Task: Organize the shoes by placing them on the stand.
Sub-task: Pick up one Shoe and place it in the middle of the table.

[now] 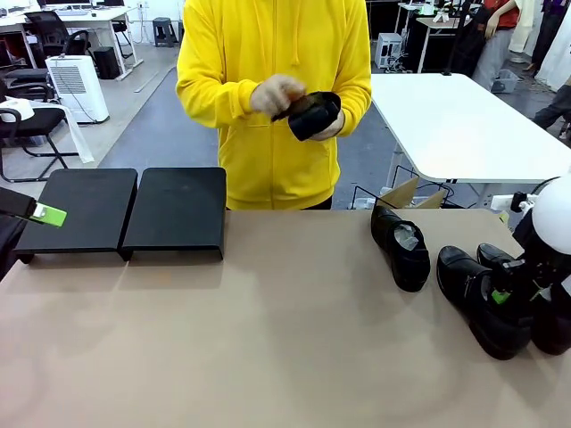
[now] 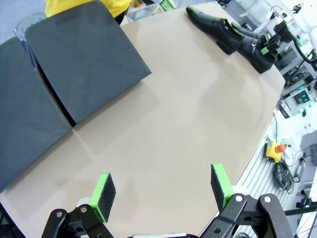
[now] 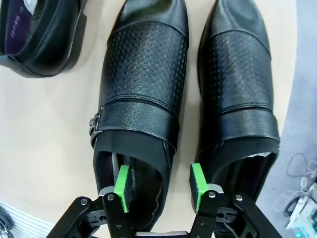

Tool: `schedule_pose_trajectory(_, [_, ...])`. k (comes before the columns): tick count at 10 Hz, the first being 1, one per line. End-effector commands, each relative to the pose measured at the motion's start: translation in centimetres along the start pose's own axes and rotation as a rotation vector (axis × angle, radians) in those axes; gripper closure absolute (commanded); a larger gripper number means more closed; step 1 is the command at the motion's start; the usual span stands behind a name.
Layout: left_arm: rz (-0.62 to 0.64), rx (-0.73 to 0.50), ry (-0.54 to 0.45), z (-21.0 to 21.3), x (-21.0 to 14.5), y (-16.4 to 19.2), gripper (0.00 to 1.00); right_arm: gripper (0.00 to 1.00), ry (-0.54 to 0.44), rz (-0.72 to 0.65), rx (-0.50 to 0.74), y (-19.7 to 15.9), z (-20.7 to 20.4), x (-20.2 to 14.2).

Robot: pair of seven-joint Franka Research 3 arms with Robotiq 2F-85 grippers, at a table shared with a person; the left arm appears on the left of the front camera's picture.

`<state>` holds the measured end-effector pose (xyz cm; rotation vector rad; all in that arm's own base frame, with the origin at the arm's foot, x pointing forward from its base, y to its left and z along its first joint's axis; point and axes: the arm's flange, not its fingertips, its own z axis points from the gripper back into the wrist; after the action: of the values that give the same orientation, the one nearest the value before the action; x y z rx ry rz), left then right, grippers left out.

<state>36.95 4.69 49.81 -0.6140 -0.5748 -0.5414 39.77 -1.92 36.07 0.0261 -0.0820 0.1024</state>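
I count | shoes (image 1: 401, 247) 4: 3 on table (image 1: 268, 339), 1 in hands (image 1: 277, 94) | stand (image 1: 85, 209) 1, panels (image 1: 178, 205) 2 | left gripper (image 2: 163, 191) 1, right gripper (image 3: 161, 186) 1 | person (image 1: 268, 160) 1

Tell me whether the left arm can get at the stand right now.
Probably yes. The left gripper hangs open close to the stand, with only bare table between them. Nothing lies on its two panels, and the shoes sit far off at the other end.

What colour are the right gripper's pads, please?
Bright green pads, clearest in the right wrist view.
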Motion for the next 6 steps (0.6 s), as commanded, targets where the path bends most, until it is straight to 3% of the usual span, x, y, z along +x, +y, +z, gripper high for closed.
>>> schedule_pose_trajectory(1, [-0.018, -0.018, -0.018, 0.1, 0.1, 0.2, 0.0, 0.38, 0.019, 0.003, -0.026, 0.8, -1.6, -1.3])
schedule_pose_trajectory(4, [-0.018, -0.018, -0.018, 0.1, 0.1, 0.2, 0.0, 0.38, 0.045, 0.019, -0.032, 1.0, -2.8, -1.1])
schedule_pose_trajectory(6, [-0.018, -0.018, -0.018, 0.1, 0.1, 0.2, 0.0, 0.61, 0.053, 0.036, -0.034, 0.9, -3.1, -1.0])
